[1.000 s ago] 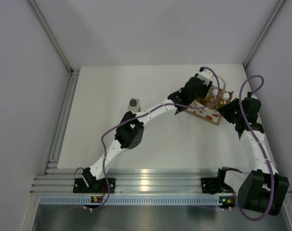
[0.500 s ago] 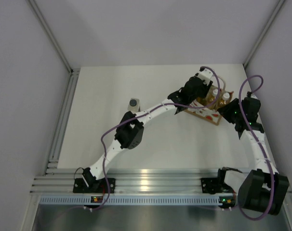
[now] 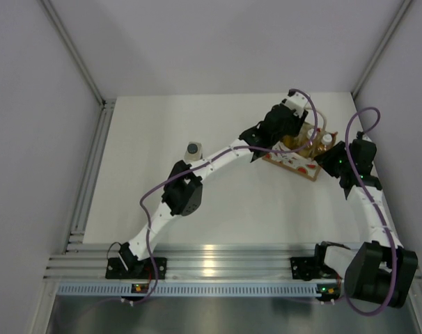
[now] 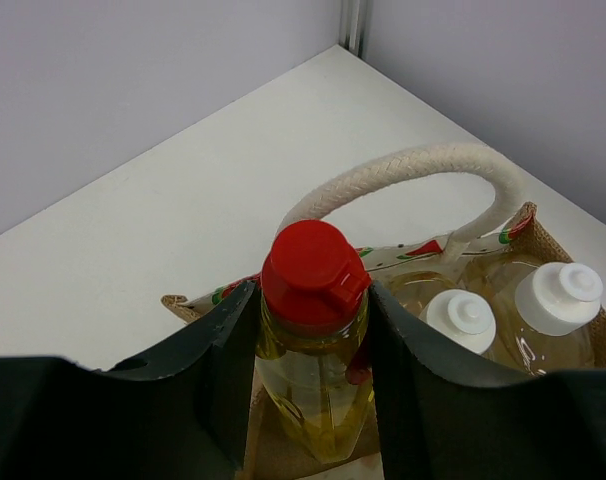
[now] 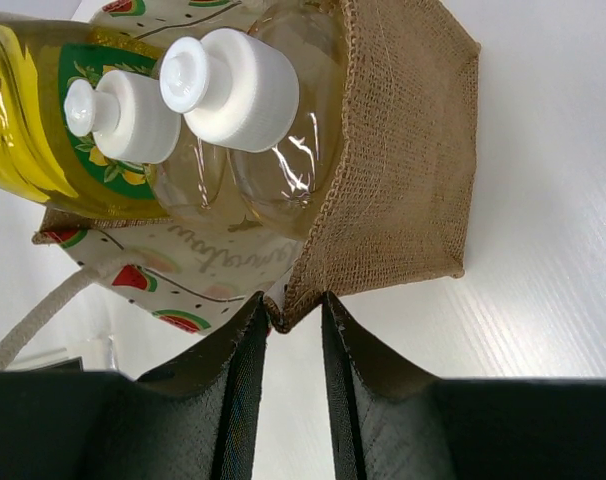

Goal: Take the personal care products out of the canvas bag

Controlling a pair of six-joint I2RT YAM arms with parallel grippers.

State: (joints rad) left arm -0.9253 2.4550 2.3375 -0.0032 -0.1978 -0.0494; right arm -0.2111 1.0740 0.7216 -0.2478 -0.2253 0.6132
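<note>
White table (image 3: 267,205): canvas bag (image 3: 298,165) far R, grey-cap bottle (image 3: 193,149) mid-L.

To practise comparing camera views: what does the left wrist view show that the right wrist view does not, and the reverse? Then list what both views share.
Left wrist only: the red cap, and the left end effector shut on the yellow bottle. Right wrist only: the right end effector pinching the bag at its corner. Both: the bag, the yellow bottle and two white-capped bottles standing in the bag.
</note>
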